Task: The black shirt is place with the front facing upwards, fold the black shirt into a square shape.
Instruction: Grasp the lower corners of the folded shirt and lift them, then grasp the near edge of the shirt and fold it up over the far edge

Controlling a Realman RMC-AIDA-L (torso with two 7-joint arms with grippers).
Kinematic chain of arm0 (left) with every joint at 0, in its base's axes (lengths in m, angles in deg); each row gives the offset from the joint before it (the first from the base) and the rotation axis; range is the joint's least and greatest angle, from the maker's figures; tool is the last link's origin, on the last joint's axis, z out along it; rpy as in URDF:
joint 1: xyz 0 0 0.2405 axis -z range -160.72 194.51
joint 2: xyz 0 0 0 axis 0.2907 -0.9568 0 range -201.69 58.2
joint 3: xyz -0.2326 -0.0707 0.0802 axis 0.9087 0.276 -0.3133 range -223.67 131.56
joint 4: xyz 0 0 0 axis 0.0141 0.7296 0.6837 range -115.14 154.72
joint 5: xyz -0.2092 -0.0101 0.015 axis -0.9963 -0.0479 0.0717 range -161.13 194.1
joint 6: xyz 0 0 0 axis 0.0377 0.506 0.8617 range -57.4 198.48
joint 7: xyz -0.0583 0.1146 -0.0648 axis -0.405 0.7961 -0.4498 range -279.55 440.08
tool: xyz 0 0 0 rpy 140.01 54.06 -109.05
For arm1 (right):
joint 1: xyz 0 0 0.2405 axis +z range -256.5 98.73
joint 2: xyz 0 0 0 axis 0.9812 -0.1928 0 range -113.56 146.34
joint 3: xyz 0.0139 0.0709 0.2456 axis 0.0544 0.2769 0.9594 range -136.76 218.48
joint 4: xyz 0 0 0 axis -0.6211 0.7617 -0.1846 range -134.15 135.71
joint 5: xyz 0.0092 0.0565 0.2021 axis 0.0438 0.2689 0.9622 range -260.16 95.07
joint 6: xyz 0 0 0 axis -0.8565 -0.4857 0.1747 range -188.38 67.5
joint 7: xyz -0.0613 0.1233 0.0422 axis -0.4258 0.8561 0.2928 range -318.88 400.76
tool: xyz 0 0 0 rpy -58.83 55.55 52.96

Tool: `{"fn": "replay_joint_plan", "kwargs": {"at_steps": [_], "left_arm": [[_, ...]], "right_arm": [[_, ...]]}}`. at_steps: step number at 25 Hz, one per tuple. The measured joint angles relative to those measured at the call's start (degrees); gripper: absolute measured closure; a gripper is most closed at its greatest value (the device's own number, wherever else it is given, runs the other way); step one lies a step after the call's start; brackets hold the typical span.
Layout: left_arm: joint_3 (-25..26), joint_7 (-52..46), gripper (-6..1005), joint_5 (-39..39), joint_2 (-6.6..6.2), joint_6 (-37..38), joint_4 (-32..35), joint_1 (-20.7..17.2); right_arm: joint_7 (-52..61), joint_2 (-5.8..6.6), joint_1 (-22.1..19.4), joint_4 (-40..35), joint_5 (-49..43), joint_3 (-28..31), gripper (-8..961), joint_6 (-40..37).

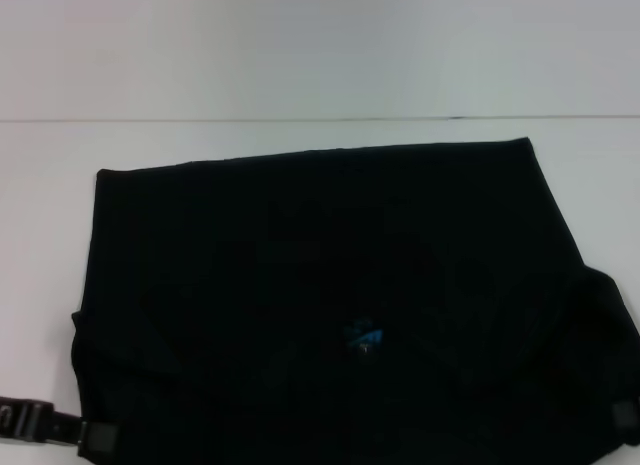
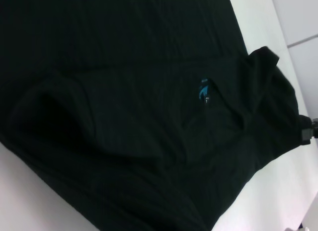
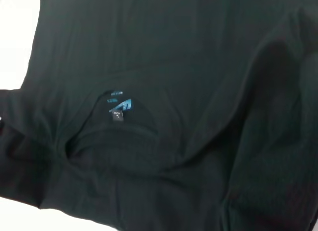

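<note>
Two grippers at shirt's near edge | left gripper (image 1: 97, 440) at one near corner, right gripper (image 1: 625, 422) at the other; fingers closed on the shirt on both | black shirt (image 1: 330, 285) lies on counter (image 1: 300, 135), stretching away from both, long axis spanning gripper to gripper | blue neck label (image 1: 363, 336) roughly midway between, neither arm nearer

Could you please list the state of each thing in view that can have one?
black shirt: spread flat on the white table, partly folded, blue neck label showing, small lettering visible.
left claw: low at the shirt's near-left edge; closed on the shirt.
right claw: at the shirt's near-right edge, mostly out of frame; closed on the shirt.
</note>
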Motion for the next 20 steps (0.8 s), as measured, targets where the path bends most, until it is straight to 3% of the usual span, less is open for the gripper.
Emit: {"fn": "replay_joint_plan", "kwargs": {"at_steps": [5,10,13,17,20], "left_arm": [[2.43,1.81,949,0.19,-1.4,0.57,-2.82,-0.19],[4.98,2.13,949,-0.22,-1.53,0.15,-2.89,0.78],[10.25,1.99,948,-0.25,-1.53,-1.05,-2.76,2.94],[15.44,-0.91,948,-0.28,-1.17,-9.32,-2.9,7.14],[15.53,-2.18,948,-0.32,-0.87,-14.53,-3.4,8.99]], "right_arm": [[-1.02,-0.43,-1.07,0.17,-0.11,3.14,839,-2.73],[-1.18,-0.51,-0.93,0.33,1.61,5.21,837,-3.33],[-1.43,-0.22,-0.16,0.35,5.03,7.02,836,-3.71],[-1.87,0.34,1.9,0.94,10.83,11.22,835,-0.24],[-1.86,0.77,3.95,3.17,13.88,14.05,834,7.17]]}}
